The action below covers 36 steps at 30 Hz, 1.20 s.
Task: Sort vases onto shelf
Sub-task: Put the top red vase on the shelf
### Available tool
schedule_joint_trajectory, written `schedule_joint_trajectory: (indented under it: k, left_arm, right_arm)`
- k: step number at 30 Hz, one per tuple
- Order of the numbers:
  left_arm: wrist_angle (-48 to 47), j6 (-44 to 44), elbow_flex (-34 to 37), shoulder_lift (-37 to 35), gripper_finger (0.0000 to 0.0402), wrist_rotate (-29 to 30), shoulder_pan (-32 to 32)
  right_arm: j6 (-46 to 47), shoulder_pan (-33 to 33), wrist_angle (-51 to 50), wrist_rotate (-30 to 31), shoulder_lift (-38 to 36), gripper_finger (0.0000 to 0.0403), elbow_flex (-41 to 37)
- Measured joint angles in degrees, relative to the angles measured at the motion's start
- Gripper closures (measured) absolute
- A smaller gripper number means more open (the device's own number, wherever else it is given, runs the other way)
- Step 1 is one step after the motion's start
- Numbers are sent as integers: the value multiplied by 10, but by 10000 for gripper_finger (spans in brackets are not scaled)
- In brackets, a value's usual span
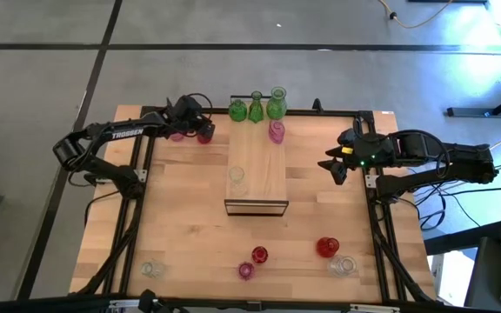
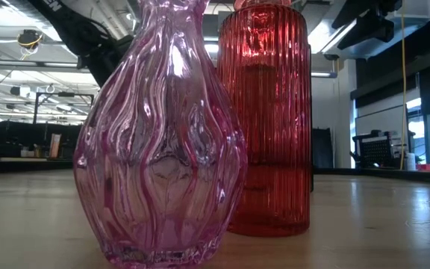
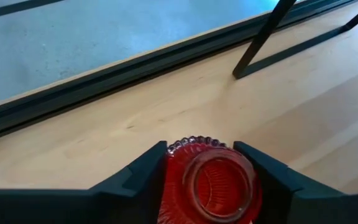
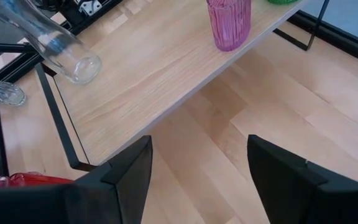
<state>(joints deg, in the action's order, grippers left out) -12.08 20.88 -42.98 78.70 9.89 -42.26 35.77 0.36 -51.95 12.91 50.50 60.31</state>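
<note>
- the table (image 1: 181, 217) is light wood with a dark frame along its edges
- the shelf (image 1: 257, 169) lies in the middle of the table, running from the far edge toward the near side, its dark-framed end nearest the camera side
- the left arm reaches along the far left corner of the table; its left gripper (image 1: 200, 130) has a ribbed red vase (image 3: 210, 183) between its jaws, both fingers against the vase's sides, so it is grasping it; a pink vase (image 1: 177, 133) stands just beside it on the table
- the right arm comes in from the right edge; the right gripper (image 1: 336, 165) hovers over the table right of the shelf, jaws spread apart and holding nothing
- three green vases (image 1: 256, 109) stand in a row at the shelf's far end, a pink ribbed vase (image 4: 229, 23) just in front of them, and a clear vase (image 1: 237, 179) nearer the dark-framed end
- near the front edge of the table stand two red vases (image 1: 327, 247), a small pink vase (image 1: 246, 270), and clear ones at the left (image 1: 152, 269) and right (image 1: 344, 266)
- the low view is filled by a wavy pink vase (image 2: 160, 142) with a tall ribbed red vase (image 2: 269, 119) just behind it
</note>
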Motion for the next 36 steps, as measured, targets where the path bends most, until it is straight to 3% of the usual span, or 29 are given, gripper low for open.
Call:
schedule_joint_trajectory:
  k: [6, 14, 25, 31, 36]
  left_arm:
    - [0, 0, -1, 0, 295, -2, 1]
    - [-13, 17, 1, -36, 296, 2, 23]
    - [-68, 45, -5, -180, 296, 16, 83]
    - [-147, 14, -91, -237, 296, 61, 146]
    - [-167, -35, -203, -225, 296, 55, 197]
  right_arm:
    - [0, 0, 10, 0, 0, 162, 0]
    - [0, 0, 13, 0, 0, 162, 0]
    - [-2, 0, 13, 2, 0, 162, 0]
    - [-3, 0, 12, 12, 0, 162, 0]
    - [-5, 0, 13, 21, 0, 162, 0]
